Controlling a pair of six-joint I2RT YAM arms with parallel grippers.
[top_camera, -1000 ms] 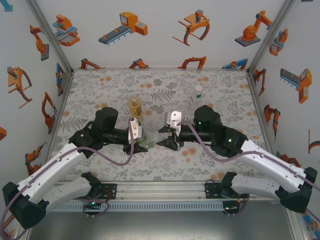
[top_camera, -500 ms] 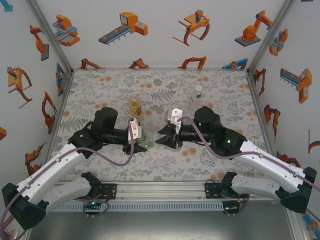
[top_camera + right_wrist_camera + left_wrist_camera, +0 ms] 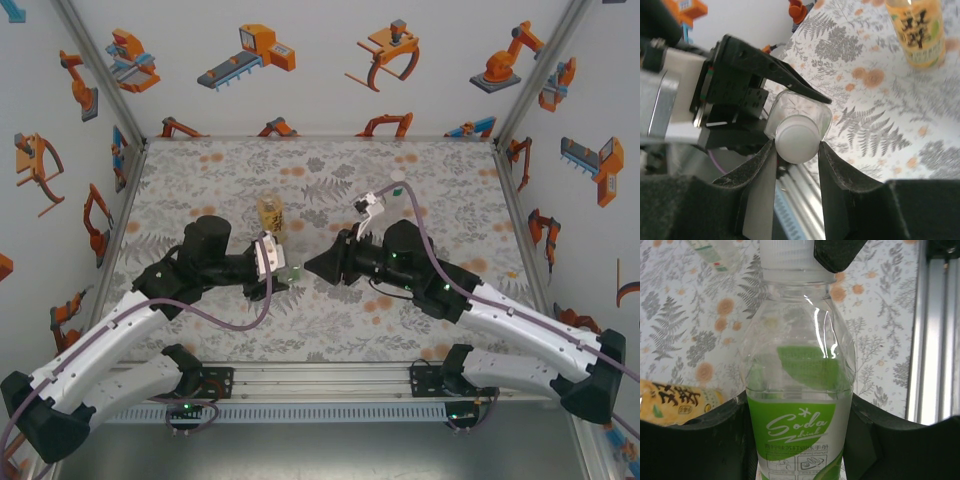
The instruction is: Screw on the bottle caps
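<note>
Cap: white and round, seated on the neck of the green bottle, which is held in the air above the tabletop, between the two arms. The left gripper reaches in from the left of the green bottle. Its jaws are closed on the bottle's labelled lower body, one on each side, as the left wrist view shows. The upper part of the bottle is clear, and the label is green with white script. The bottle's neck points away from the left gripper and toward the right gripper, which meets it from the right. In the right wrist view the right jaws are closed to the cap's width, one pad pressed against each side, with the cap's flat top facing the camera. One black right finger overlaps the cap's edge in the left wrist view.

Just beyond the green bottle, and slightly to its left, the amber bottle stands upright, apart from both grippers. Farther still, well to the right of the green bottle and behind the right arm, stands the slim bottle with its whitish top.
</note>
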